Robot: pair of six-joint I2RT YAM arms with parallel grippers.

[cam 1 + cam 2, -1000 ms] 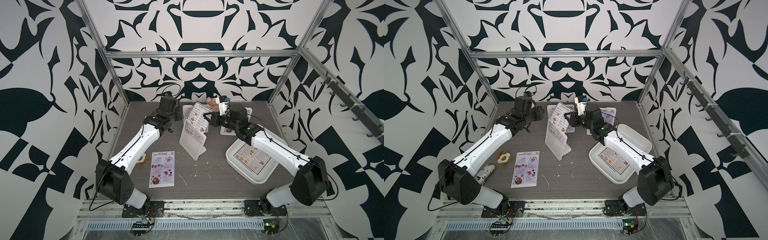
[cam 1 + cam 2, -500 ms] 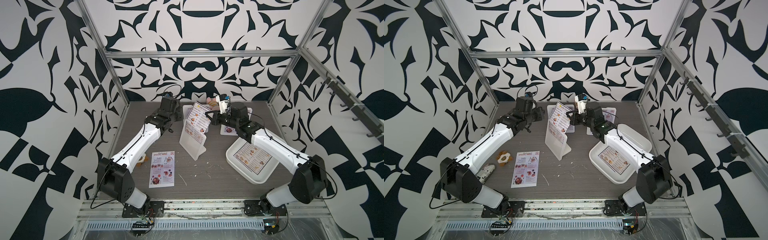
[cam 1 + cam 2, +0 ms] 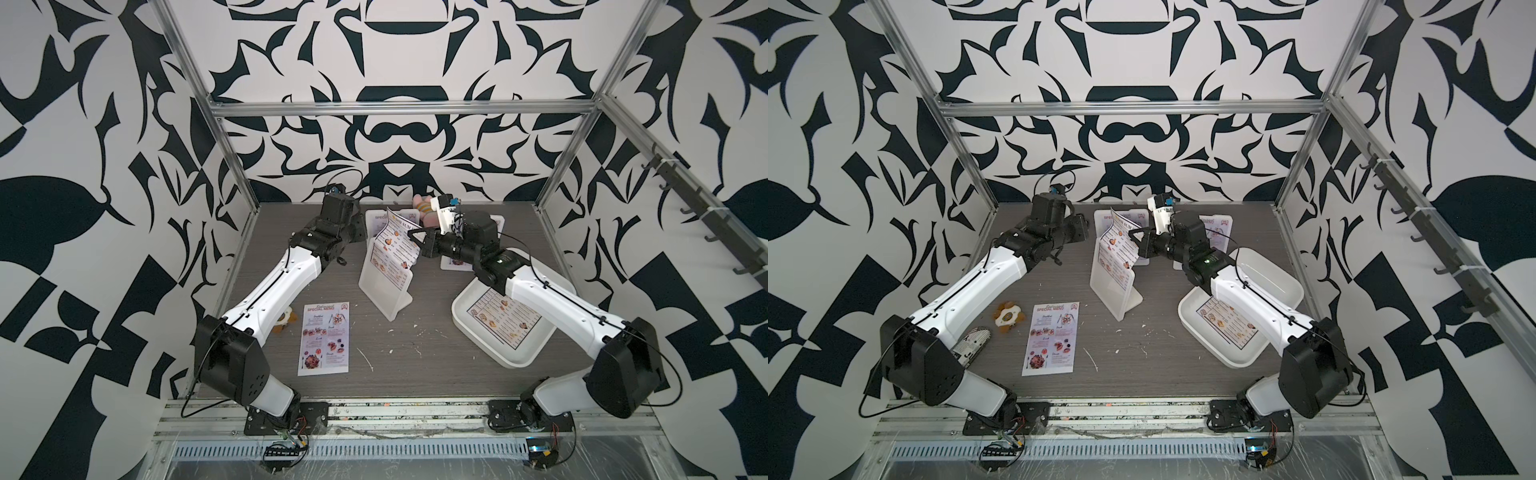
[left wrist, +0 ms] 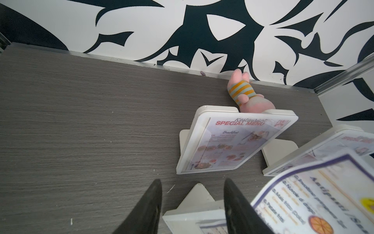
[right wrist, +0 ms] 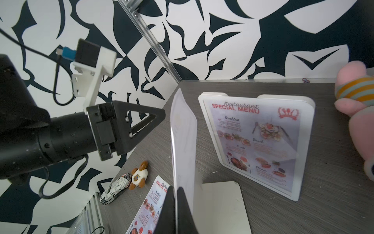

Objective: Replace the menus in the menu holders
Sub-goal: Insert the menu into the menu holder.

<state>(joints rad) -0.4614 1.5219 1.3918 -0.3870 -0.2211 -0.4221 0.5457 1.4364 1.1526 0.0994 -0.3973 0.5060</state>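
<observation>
A white menu holder (image 3: 384, 291) stands mid-table with a white black-bordered menu (image 3: 395, 241) partly in it and sticking out above. My right gripper (image 5: 175, 192) is shut on that sheet's edge (image 5: 183, 141), also seen in a top view (image 3: 415, 240). My left gripper (image 4: 193, 194) is open, its fingers (image 4: 153, 202) either side of the holder's top corner (image 4: 192, 214). Two holders at the back (image 4: 232, 141) (image 4: 323, 150) show pink SPECIAL MENU sheets. Another pink menu (image 3: 326, 338) lies flat at the front left.
A large white tray (image 3: 511, 360) at the right holds a white menu (image 3: 503, 318) under my right arm. A pink plush toy (image 4: 244, 93) lies by the back wall. A small turtle toy (image 3: 1008, 318) and a printed pouch (image 3: 971, 345) sit beside my left arm.
My right gripper's jaws have closed on the edge of the white menu. The left arm has hardly moved and stays open.
</observation>
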